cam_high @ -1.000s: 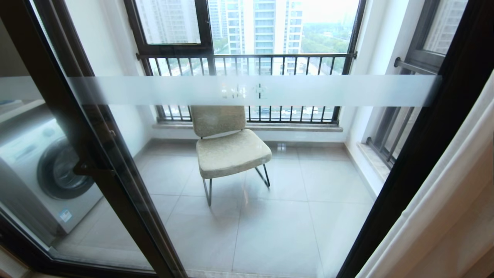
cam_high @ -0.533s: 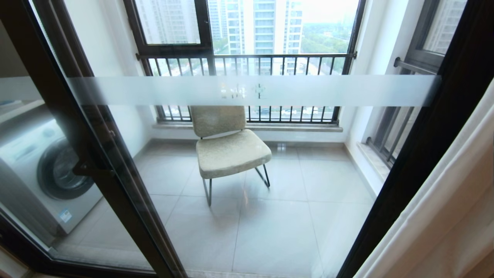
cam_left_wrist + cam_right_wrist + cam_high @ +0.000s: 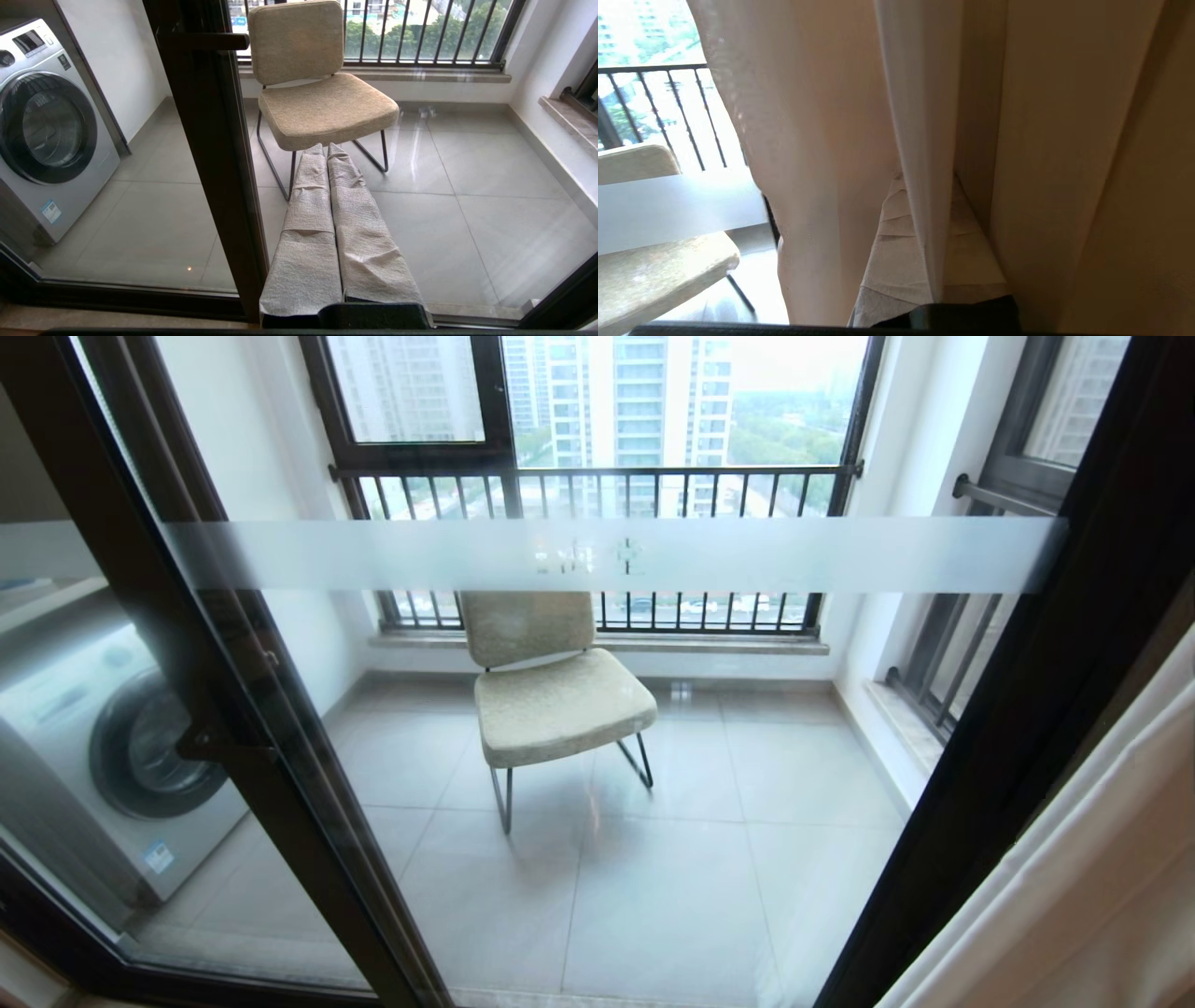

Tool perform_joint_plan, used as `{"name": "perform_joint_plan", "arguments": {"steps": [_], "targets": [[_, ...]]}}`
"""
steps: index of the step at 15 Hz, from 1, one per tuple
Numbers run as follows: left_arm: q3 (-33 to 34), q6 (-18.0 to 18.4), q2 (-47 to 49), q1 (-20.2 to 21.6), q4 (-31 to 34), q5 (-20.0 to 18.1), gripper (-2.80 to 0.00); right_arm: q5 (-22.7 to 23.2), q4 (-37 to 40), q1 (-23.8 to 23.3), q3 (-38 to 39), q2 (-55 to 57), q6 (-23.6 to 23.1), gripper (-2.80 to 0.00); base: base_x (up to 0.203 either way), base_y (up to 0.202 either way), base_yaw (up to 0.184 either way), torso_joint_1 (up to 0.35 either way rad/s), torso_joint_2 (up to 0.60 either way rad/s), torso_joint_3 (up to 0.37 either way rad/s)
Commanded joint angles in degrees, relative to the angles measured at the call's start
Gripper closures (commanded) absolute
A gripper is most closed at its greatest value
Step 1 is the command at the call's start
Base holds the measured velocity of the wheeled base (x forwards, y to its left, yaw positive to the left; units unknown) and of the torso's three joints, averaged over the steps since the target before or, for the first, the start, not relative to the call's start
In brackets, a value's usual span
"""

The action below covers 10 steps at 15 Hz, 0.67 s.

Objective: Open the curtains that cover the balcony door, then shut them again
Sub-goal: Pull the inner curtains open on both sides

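Right gripper (image 3: 920, 186), by the door (image 3: 1008, 709), pinches the sheer (image 3: 920, 116); it could slip free. Left gripper (image 3: 326, 150) closed, empty.

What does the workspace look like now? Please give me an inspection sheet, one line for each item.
Surface: grey tiled balcony floor behind the glass.
Job's things: curtains gathered at the right edge of the head view; balcony door glass mostly uncovered, with a frosted band across it.
Clutter: beige chair and washing machine on the balcony, beyond the glass.
Grippers: left gripper shut, empty, pointing toward the glass; right gripper shut on a fold of the curtains, sheer layer between its fingers.
Cables: nothing seen.
Surroundings: barred window, high-rise buildings and trees outside.
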Motion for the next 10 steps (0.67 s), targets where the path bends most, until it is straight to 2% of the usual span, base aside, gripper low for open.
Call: {"name": "perform_joint_plan", "arguments": {"steps": [1,10], "targets": [[0.00,-0.01,0.01,0.02,-0.04,0.01,0.00,0.03,-0.34,-4.06,-0.08,0.86,0.00,0.00,0.000,0.000,0.000,0.000,0.00,0.000],[0.00,-0.01,0.01,0.02,-0.01,0.10,0.00,1.39,-3.62,-16.72,-5.01,9.52,0.31,0.00,0.000,0.000,0.000,0.000,0.00,0.000]]}}
